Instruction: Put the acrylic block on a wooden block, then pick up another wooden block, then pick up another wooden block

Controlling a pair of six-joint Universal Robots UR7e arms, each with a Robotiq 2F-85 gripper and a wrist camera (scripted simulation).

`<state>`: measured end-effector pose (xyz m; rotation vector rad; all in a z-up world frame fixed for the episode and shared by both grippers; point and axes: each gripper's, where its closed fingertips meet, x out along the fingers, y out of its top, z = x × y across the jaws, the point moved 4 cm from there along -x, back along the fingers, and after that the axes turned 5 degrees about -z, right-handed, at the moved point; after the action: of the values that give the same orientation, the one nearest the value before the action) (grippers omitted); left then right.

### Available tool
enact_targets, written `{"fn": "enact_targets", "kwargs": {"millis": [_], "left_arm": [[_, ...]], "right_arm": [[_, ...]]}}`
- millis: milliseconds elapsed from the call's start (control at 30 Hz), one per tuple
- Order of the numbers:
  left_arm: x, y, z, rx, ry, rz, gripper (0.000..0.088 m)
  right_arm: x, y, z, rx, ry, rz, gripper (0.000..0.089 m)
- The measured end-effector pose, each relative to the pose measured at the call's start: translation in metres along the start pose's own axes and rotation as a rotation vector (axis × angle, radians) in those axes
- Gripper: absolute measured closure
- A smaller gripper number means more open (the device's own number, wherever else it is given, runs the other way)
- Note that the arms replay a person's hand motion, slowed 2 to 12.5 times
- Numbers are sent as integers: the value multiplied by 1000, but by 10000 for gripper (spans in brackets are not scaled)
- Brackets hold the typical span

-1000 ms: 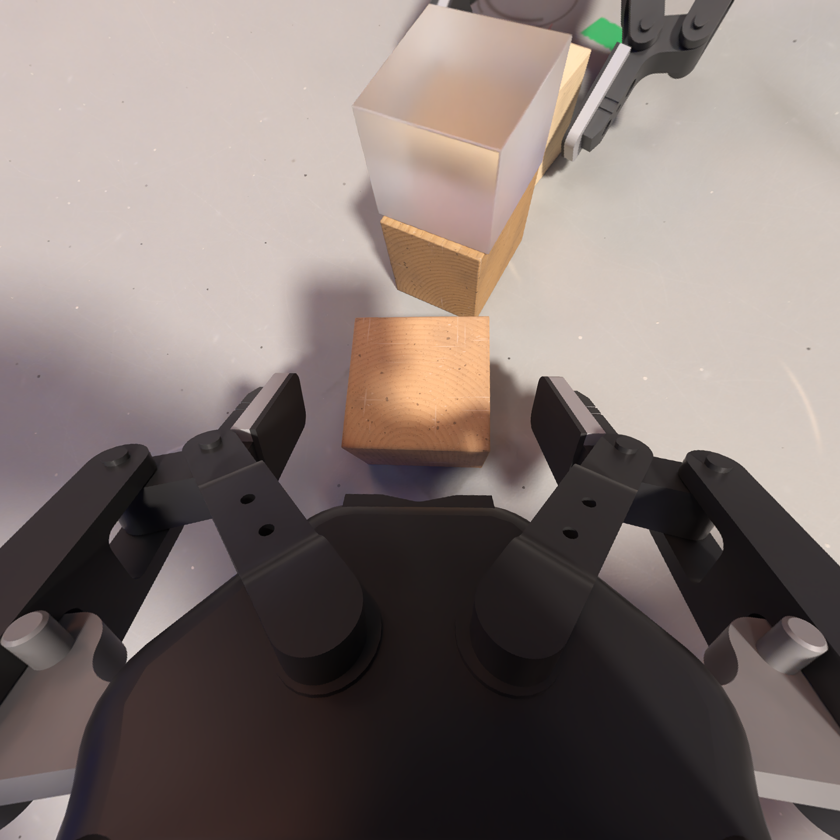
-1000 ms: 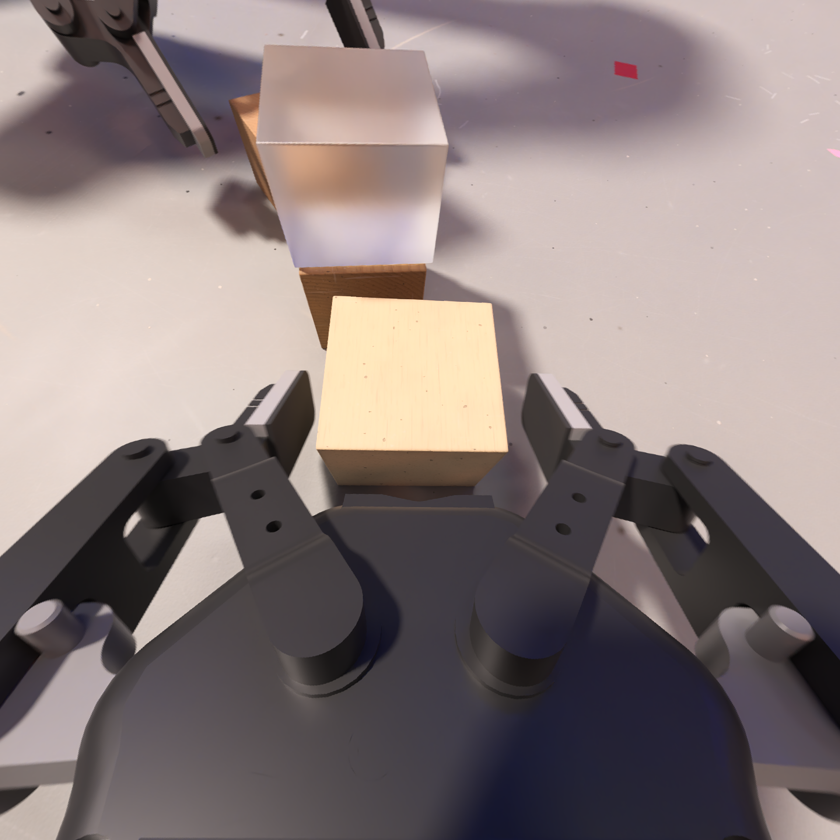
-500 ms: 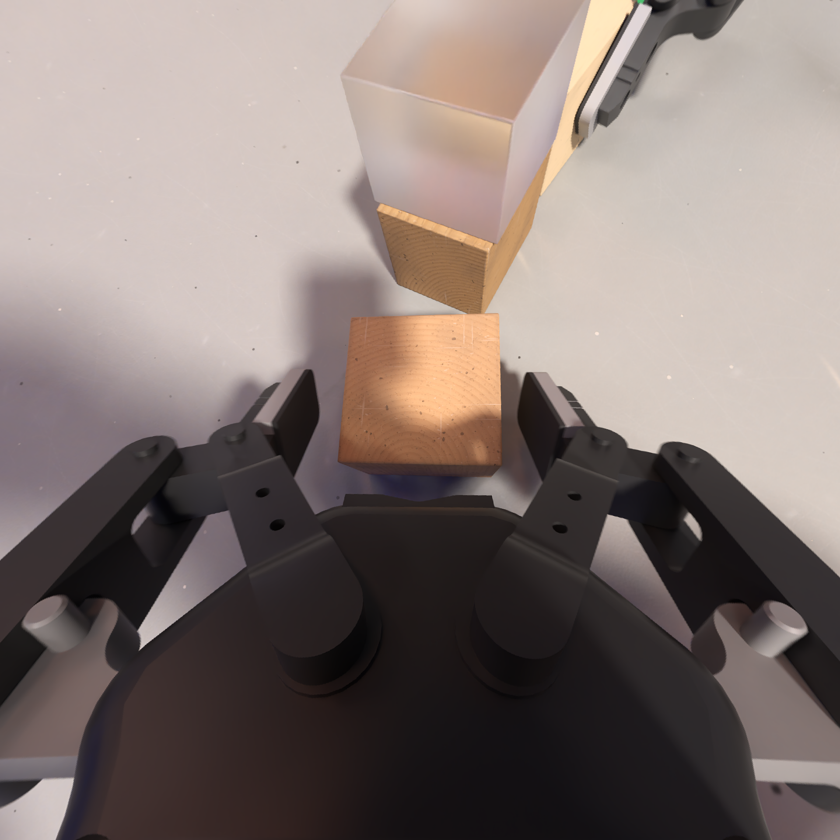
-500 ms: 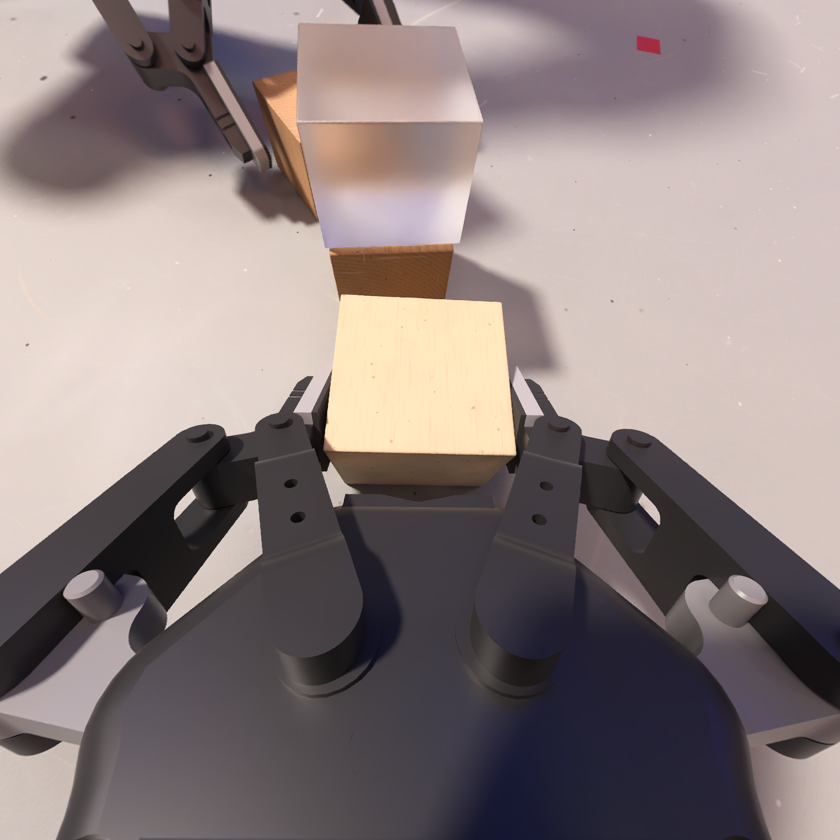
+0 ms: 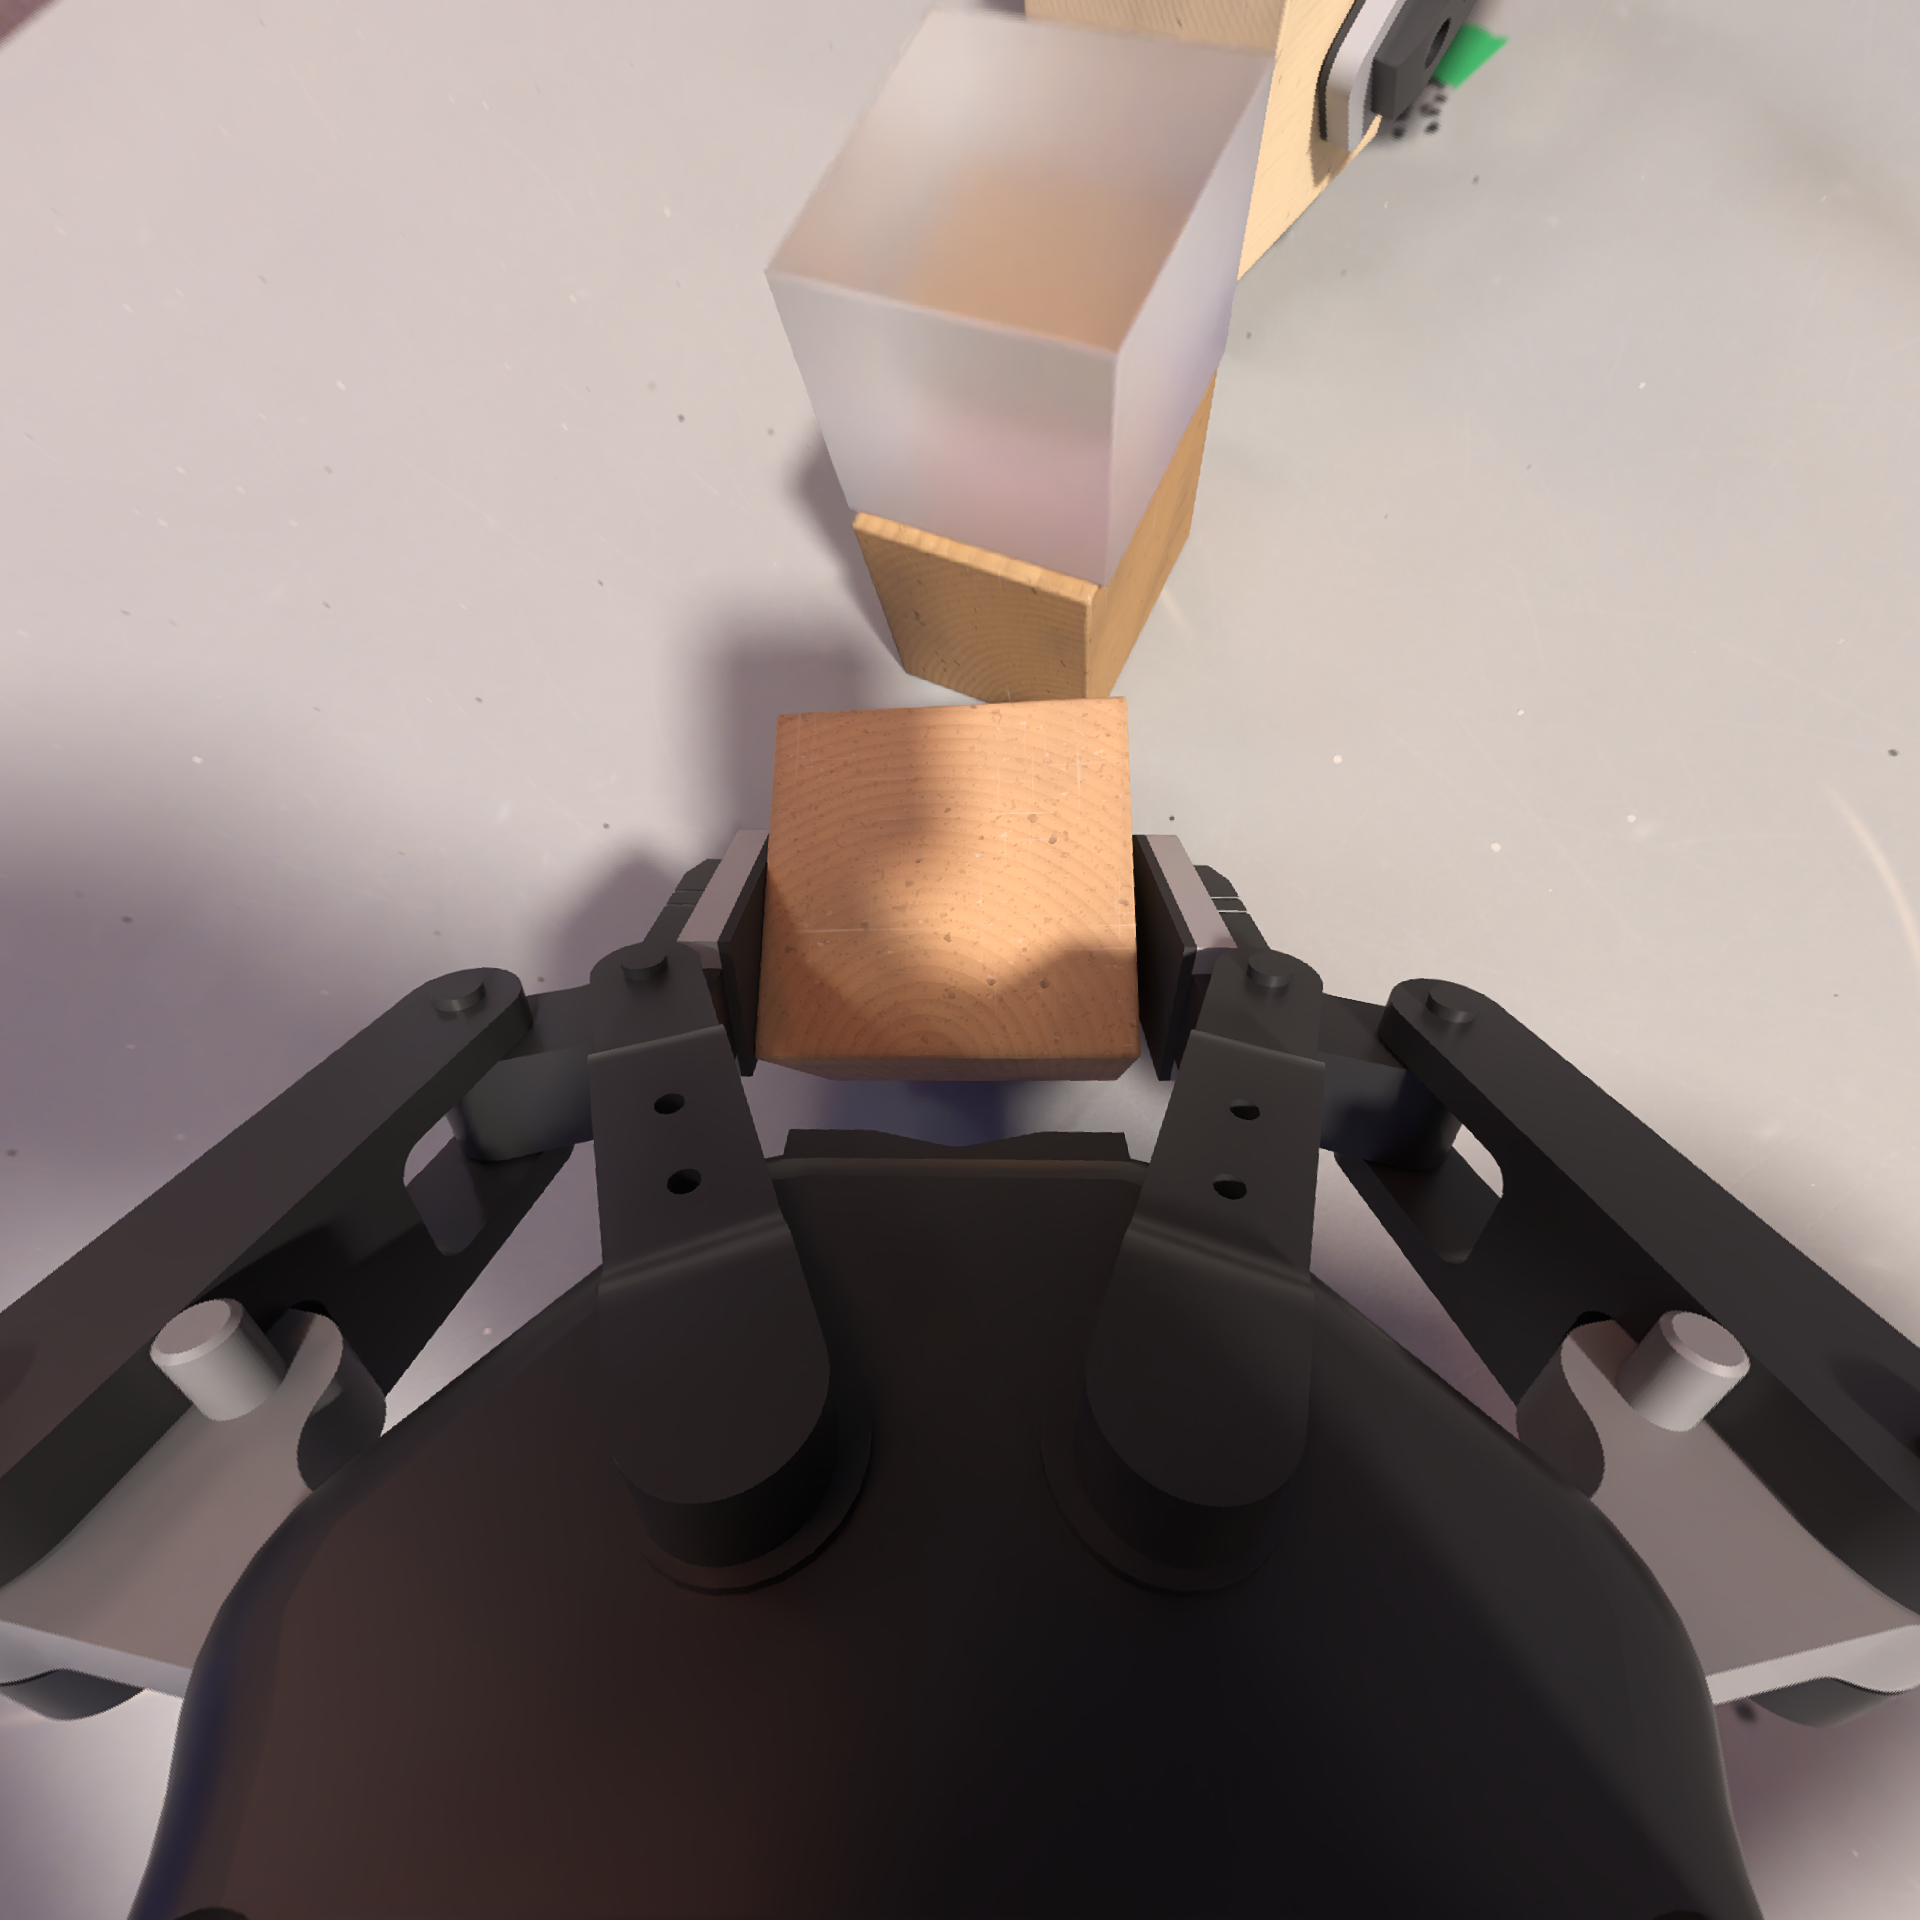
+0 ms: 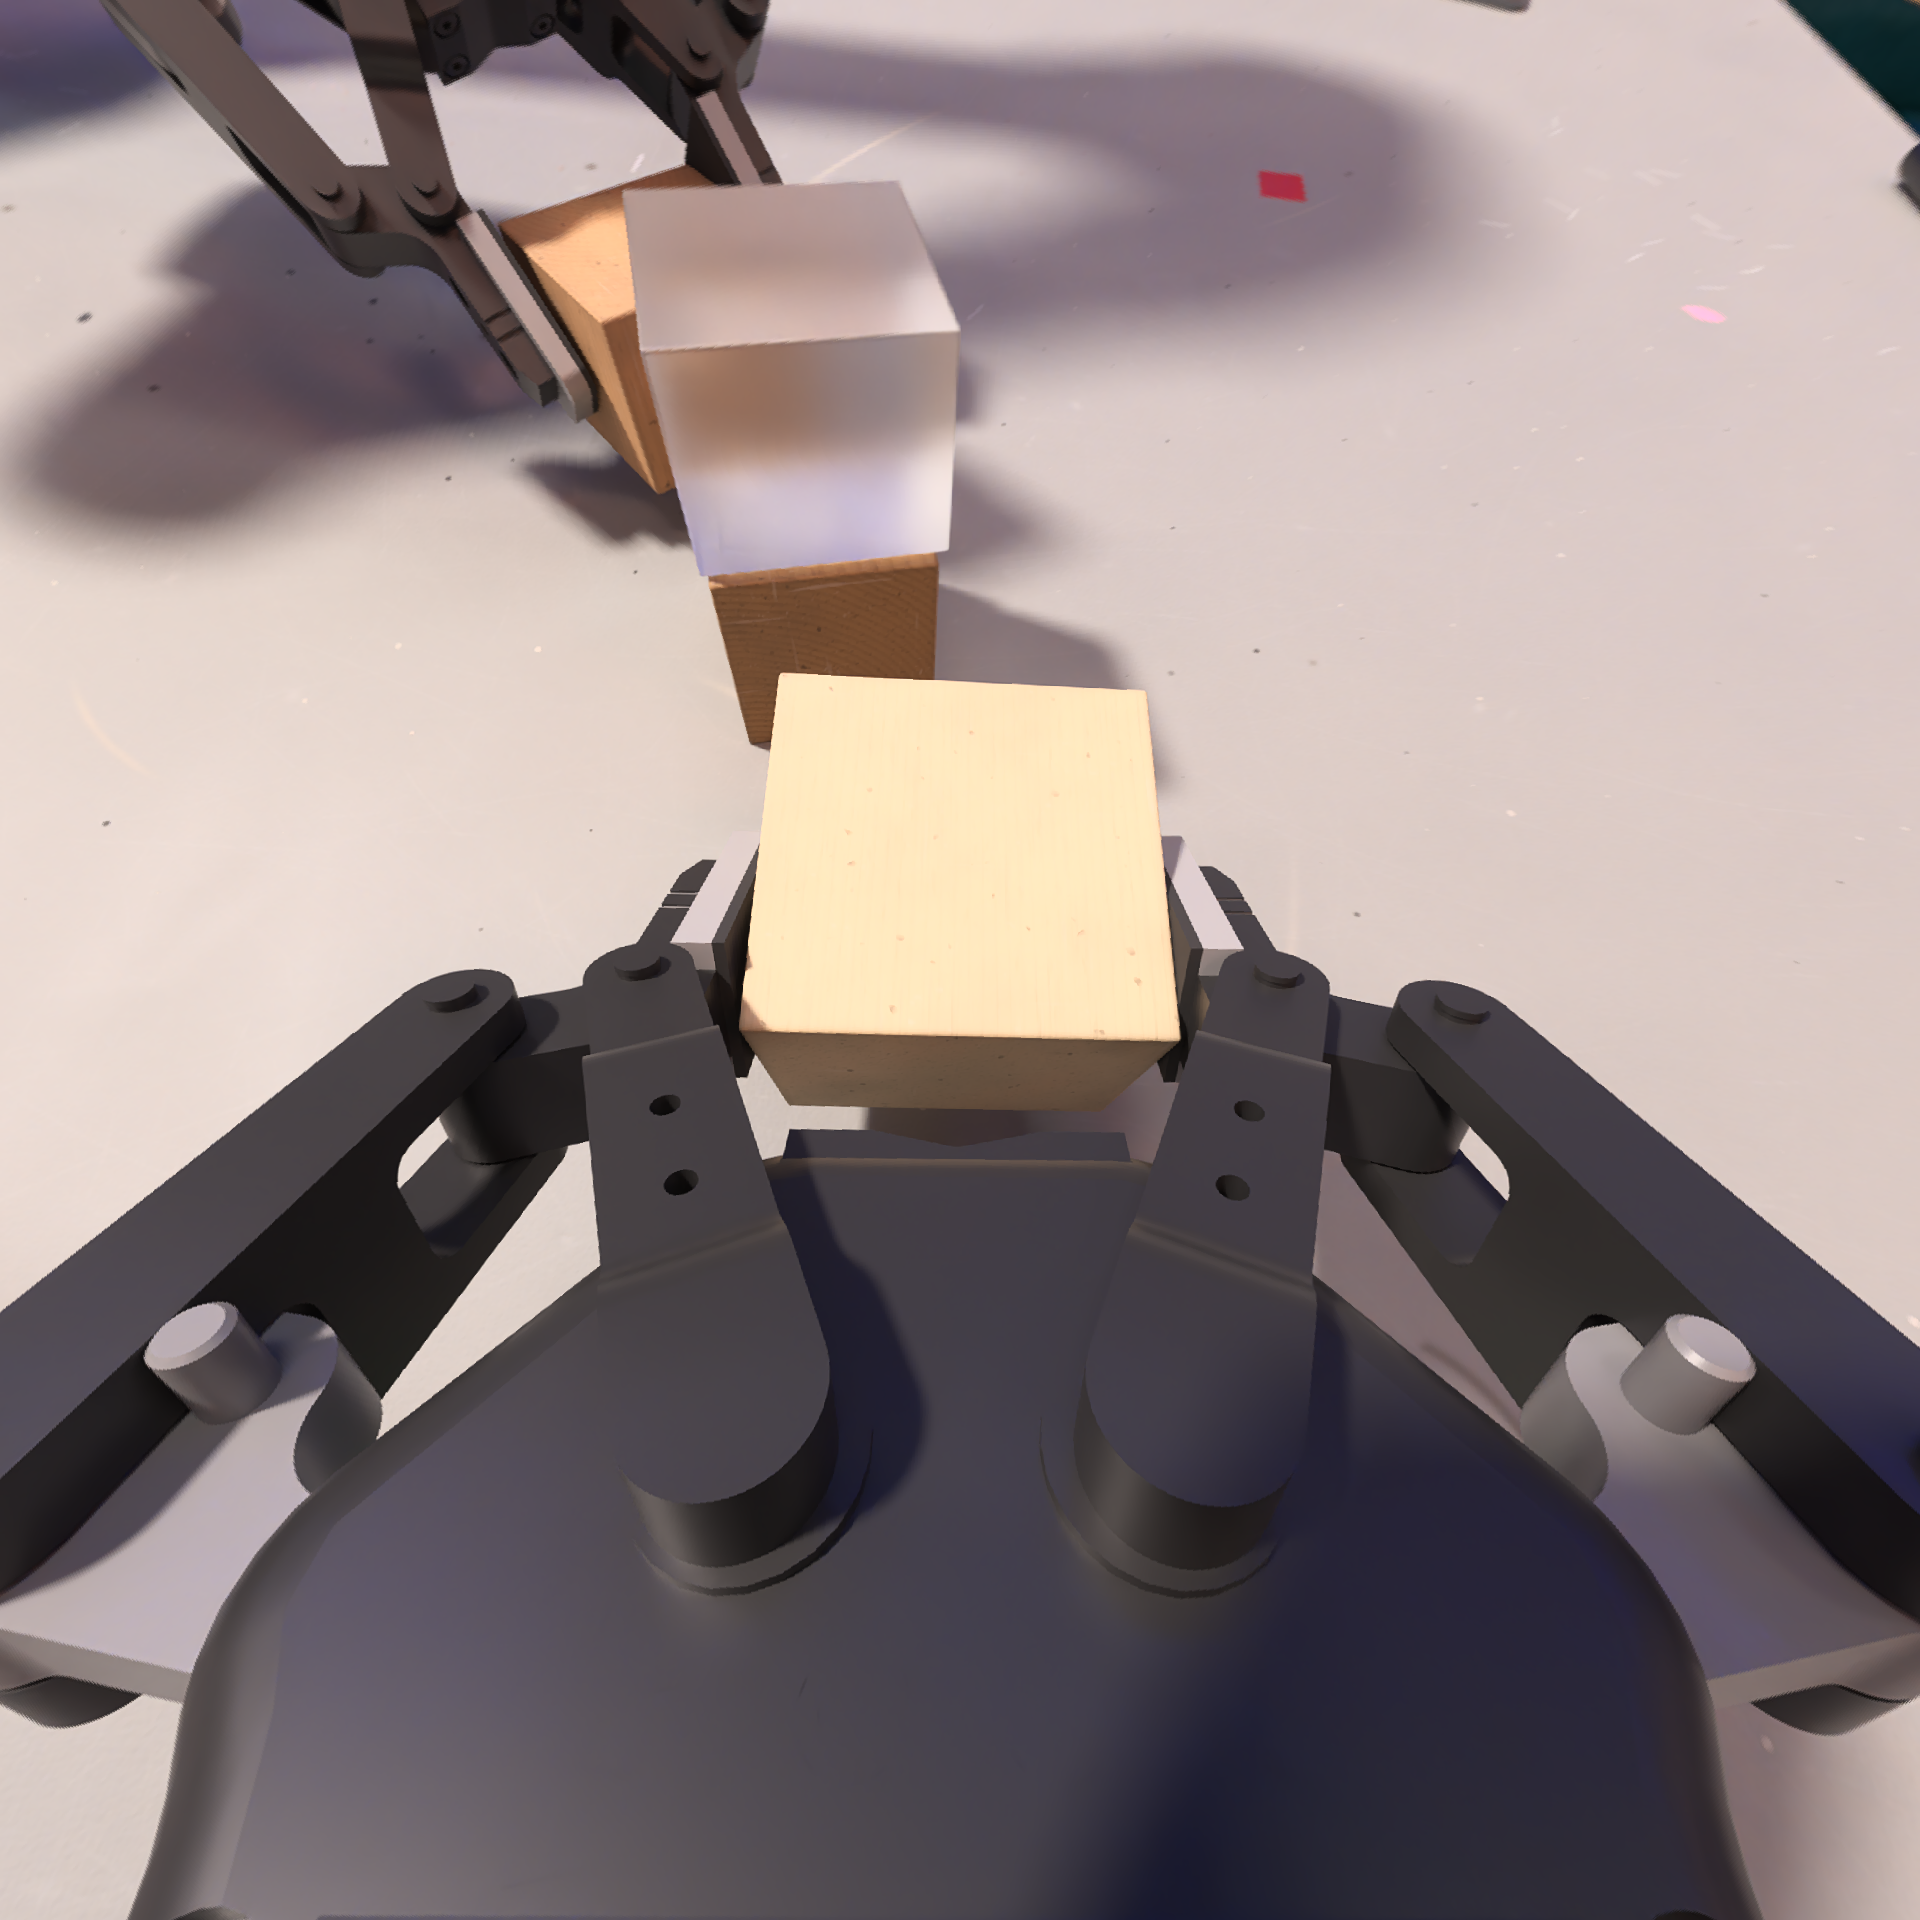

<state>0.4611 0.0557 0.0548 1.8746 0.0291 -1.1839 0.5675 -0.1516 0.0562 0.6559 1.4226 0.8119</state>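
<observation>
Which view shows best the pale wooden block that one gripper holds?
The right wrist view: the pale block fills its centre, top face fully visible, clamped in the right gripper. The left wrist view shows only a cropped part of it at the top edge, behind the acrylic block.

Pale grey speckled tabletop (image 6: 1558, 727), soft purple-tinged shadows, warm light

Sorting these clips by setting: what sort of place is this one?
Probably a lab-style manipulation workbench: a plain pale tabletop scuffed and dotted with small coloured tape marks, bearing only test cubes, a frosted acrylic block stacked on a wooden block.
</observation>
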Motion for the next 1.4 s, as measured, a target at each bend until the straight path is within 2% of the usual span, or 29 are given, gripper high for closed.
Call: {"fn": "enact_targets", "kwargs": {"millis": [200, 433, 633, 767, 967, 1200, 1400], "left_arm": [[-24, 19, -7, 21, 25, 61, 318], [-52, 52, -12, 40, 21, 140, 318], [-65, 85, -6, 65, -40, 204, 319], [-65, 103, -3, 94, -69, 212, 319], [-54, 118, -1, 155, -65, 168, 319], [-41, 125, 4, 174, -80, 133, 319], [-36, 125, 7, 180, -86, 137, 319]], "right_arm": [[-13, 3, 5, 18, -46, 44, 316], [-25, 4, 8, 26, -85, 72, 316], [-31, 4, 9, 32, -105, 78, 316], [-35, 3, 10, 33, -121, 74, 316], [-41, 2, 11, 34, -139, 74, 316], [-48, 3, 11, 49, -155, 94, 316], [-57, 9, 14, 68, -184, 105, 316]]}}
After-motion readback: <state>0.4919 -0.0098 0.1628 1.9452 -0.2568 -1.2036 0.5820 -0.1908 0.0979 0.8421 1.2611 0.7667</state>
